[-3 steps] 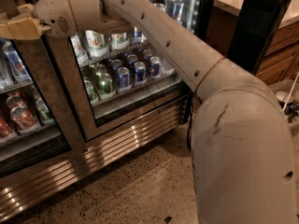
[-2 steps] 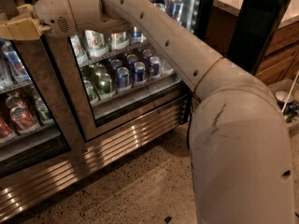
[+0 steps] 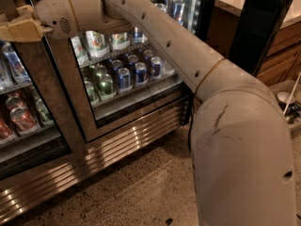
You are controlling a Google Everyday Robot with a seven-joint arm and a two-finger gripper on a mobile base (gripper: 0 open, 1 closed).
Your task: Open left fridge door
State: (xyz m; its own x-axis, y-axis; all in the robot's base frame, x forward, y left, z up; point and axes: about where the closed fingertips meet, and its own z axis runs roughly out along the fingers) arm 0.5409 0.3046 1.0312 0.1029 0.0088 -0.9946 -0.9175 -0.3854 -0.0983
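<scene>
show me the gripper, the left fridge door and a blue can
gripper (image 3: 11, 31): camera view, on its tan tip, upper left
left fridge door (image 3: 75, 89): camera view, on the frame's left upright
blue can (image 3: 124, 77): camera view, on its side, lower shelf

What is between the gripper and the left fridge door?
Nothing visible in the camera view: the gripper sits right against the right-hand upright of the left fridge door.
</scene>
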